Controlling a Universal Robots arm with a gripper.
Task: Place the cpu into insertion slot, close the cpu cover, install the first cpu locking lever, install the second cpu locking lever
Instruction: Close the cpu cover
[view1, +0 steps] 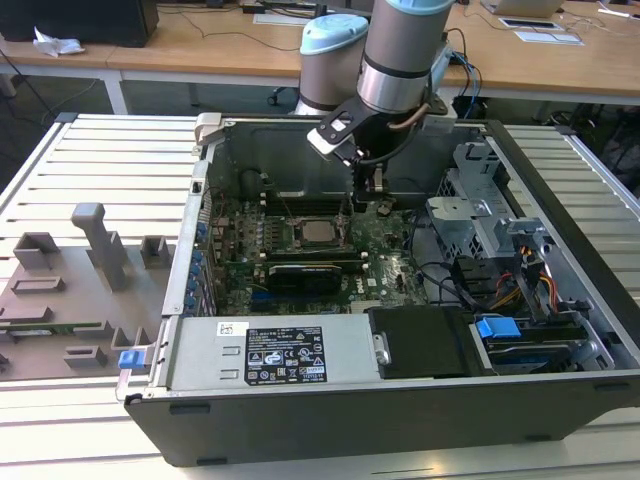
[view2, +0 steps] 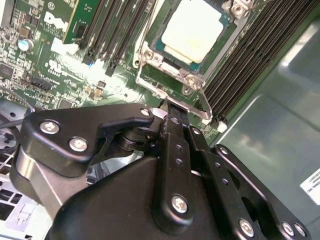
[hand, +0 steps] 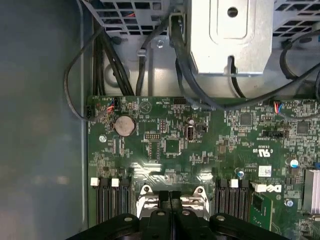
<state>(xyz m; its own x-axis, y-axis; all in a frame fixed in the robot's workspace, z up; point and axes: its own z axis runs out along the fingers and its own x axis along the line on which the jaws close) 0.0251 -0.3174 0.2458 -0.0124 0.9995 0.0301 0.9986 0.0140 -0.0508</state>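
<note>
The cpu (view2: 192, 30) lies flat in the insertion slot (view1: 297, 236), its pale metal top uncovered, and the cpu cover (view2: 172, 67) is still raised. The cover's thin metal frame stands up along the socket's near edge. My gripper (view2: 169, 107) is shut, its two black fingers pressed together with the tips right at that edge of the socket. In the first wrist view the gripper (hand: 170, 196) sits over the socket's metal brackets. In the exterior view the gripper (view1: 378, 200) hangs low inside the case, to the right of the cpu (view1: 318, 233).
Long black memory slots (view2: 250, 55) flank the socket on both sides. A grey drive cage (hand: 230, 35) and black cables (hand: 110, 55) lie beyond the motherboard. The case wall (view2: 270, 150) stands close by. Grey fixtures (view1: 100, 245) sit on the table at the exterior view's left.
</note>
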